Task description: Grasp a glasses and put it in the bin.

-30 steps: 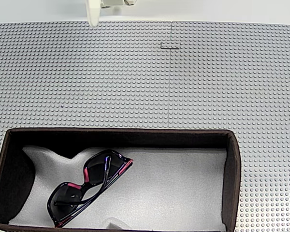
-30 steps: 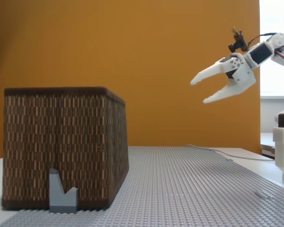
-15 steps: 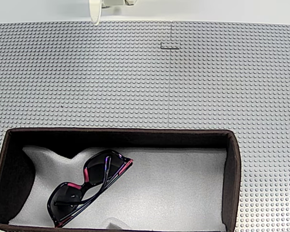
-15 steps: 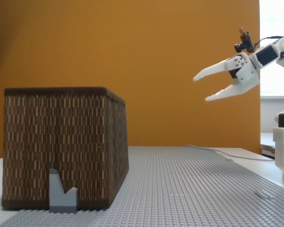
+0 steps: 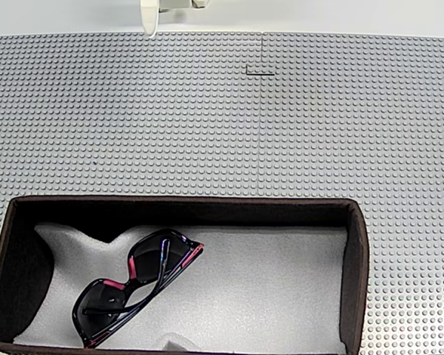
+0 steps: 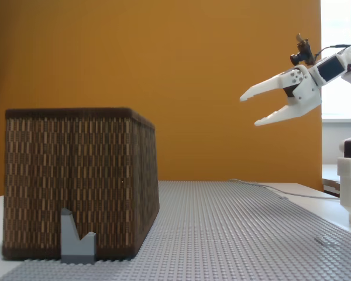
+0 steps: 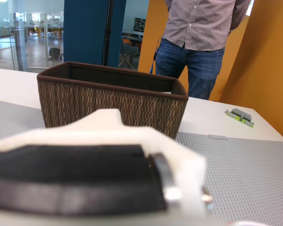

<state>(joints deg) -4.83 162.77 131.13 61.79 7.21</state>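
I see the glasses (image 5: 137,285) lying folded on the white foam floor inside the bin (image 5: 355,259), toward its left half in the top-down fixed view. From the side, my gripper (image 6: 260,108) hangs high above the mat (image 6: 234,228), well apart from the bin, with its jaws part open and nothing between them. I judge the placing done and the arm holding still. The next move calls only for bringing the arm to rest, clear of the bin. A person (image 7: 203,42) stands behind the bin in the wrist view; how near, I can't quite tell.
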